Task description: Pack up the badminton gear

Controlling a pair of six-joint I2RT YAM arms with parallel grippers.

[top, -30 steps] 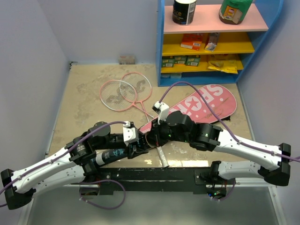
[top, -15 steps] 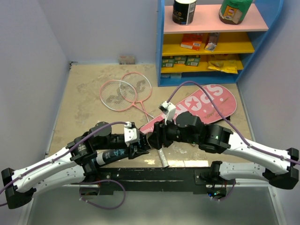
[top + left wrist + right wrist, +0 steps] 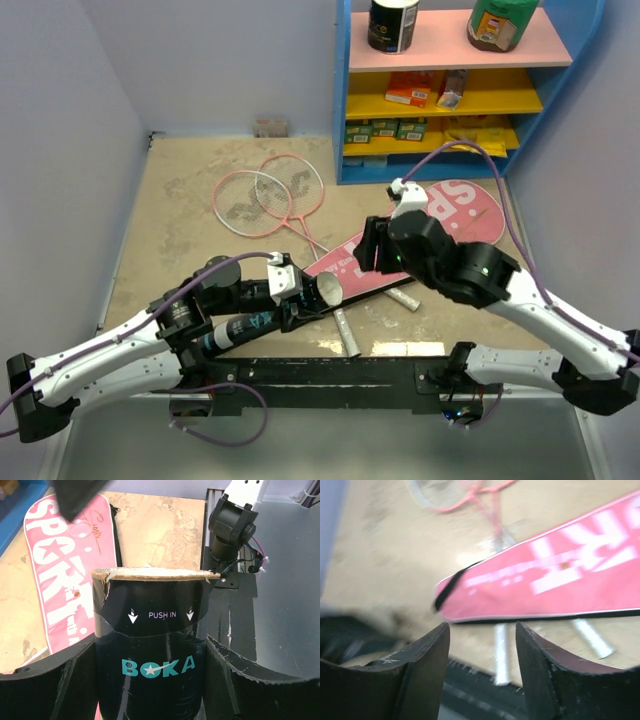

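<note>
Now, we count one long black shuttle tube [image 3: 250,325], two pink-framed rackets [image 3: 268,195], one pink bag [image 3: 478,222] lettered "SPORT", and two hands.

The left hand [image 3: 300,302] is clamped around the tube; in its wrist view a finger presses on each side of the black body marked "BOKA" and "PUSH IN". The tube is held well above the near part of the desk [image 3: 180,250], with its ragged open mouth close to the bag's narrow end.

The right hand [image 3: 482,627] hangs above the bag with its fingers spread and nothing between them.

The two rackets lie flat at mid-desk with their heads overlapping, and their thin shafts run toward the bag's narrow end. The bag lies on a diagonal, its wide end just beside the foot of the blue shelf unit [image 3: 342,100]. The rackets' two white handles stick out from under the bag's near edge.

On the shelf unit's top board we count two jars, a dark one [image 3: 393,25] and a green one [image 3: 500,22]. Small boxes sit on the boards below.

For room, we see bare desk left of the rackets and between them and the left arm. Pale walls close the left, back and right sides, the shelf unit fills the far right corner, and a black base rail [image 3: 330,372] runs along the near edge.
</note>
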